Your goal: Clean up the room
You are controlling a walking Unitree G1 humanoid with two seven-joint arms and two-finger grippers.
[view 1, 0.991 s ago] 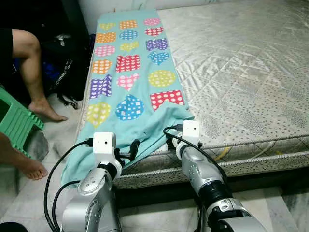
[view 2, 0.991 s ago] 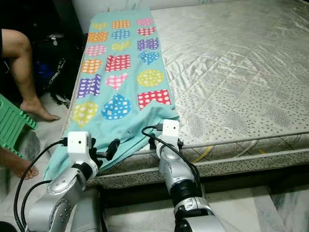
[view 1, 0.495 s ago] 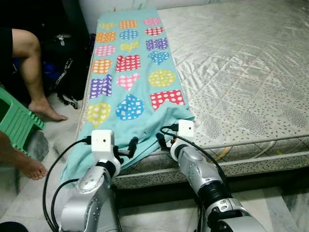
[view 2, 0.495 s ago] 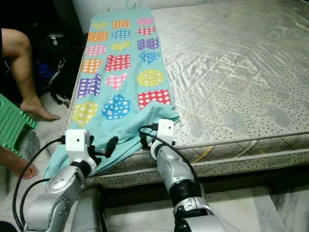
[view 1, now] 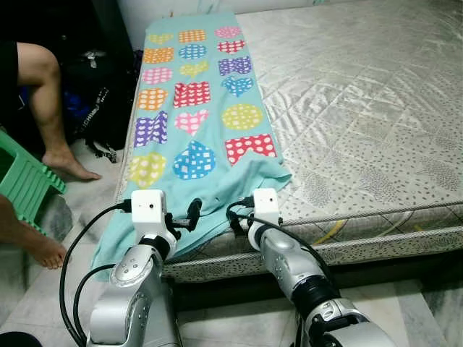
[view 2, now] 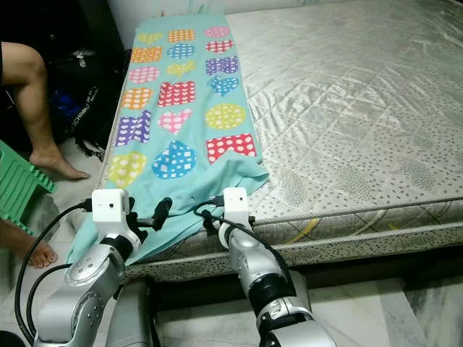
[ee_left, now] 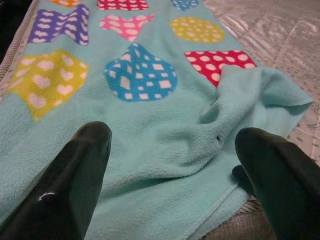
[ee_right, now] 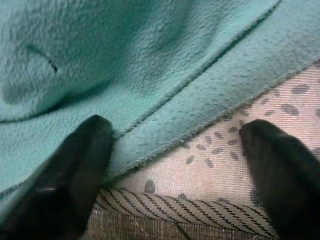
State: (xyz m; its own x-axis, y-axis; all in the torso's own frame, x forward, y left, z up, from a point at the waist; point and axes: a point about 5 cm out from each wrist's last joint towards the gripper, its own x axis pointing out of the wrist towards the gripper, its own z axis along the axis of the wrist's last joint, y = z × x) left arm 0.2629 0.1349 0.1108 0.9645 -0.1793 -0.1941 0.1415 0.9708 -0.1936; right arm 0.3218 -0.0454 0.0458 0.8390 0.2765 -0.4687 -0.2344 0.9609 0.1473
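Two pairs of black fingers reach toward the near edge of a bed. The left gripper (view 1: 194,211) has its fingers spread wide apart, hovering just above a turquoise fleece blanket (view 1: 194,116); in the left wrist view the fingers (ee_left: 75,180) frame bare blanket between them and pinch nothing. The right gripper (view 1: 233,217) also has its fingers spread; in the right wrist view one finger (ee_right: 65,175) sits at the blanket's folded hem and the other over the patterned mattress edging, with nothing clamped between them.

Both silver arms rise from the bottom of the head views, bent at the elbow and angled forward, each with a white camera block on its wrist and black cables looping back. The left arm (view 1: 137,289) points at the blanket's hanging corner; the right arm (view 1: 289,267) points at the bunched hem just beside it.

The blanket lies lengthwise along the left side of the mattress (view 1: 362,108), printed with polka-dotted hearts, circles and bows in many colours. Its near end is rumpled and drapes over the bed's front corner toward the floor. The mattress is pale, quilted and shiny.

At the far left a person's bare legs (view 1: 47,108) stand on the floor, beside a green plastic stool (view 1: 22,181) and dark bags against the wall.
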